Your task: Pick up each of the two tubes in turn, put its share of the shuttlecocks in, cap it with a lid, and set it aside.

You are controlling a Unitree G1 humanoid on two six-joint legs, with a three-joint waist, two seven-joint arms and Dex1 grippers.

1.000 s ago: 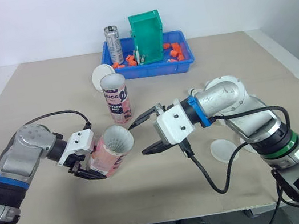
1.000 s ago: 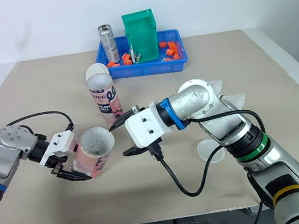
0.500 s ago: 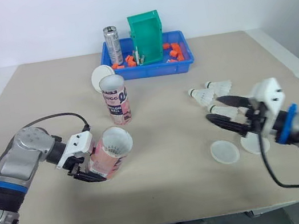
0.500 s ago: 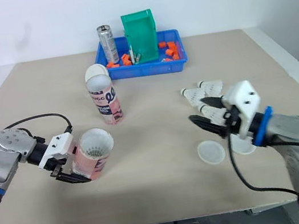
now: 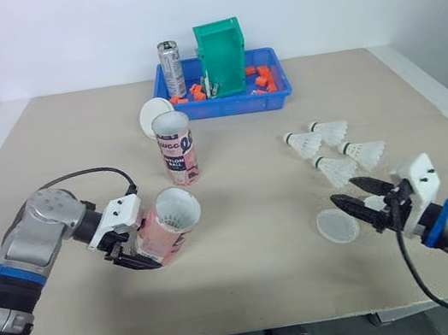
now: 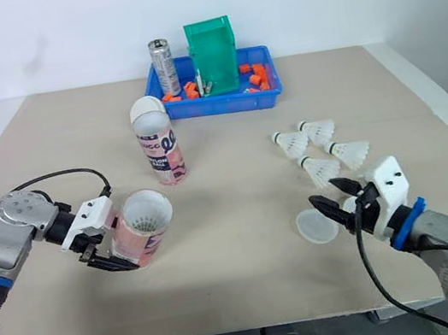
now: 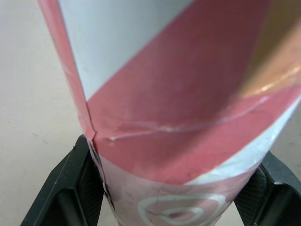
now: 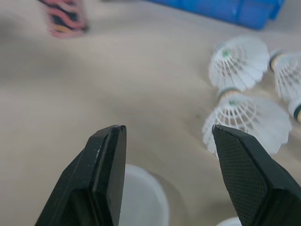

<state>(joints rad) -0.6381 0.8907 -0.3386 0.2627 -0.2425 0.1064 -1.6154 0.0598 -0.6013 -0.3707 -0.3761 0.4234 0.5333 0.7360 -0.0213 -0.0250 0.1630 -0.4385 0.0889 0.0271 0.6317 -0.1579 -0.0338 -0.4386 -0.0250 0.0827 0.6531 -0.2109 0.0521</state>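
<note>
The table carries a blue tray at its far edge. The standing tube is just before it. The tilted tube is clamped in the left gripper. Four shuttlecocks lie to the right. The right gripper, fingers apart, has withdrawn from the tilted tube's mouth to beside a lid near the front edge, with bare table between the grippers.
</note>
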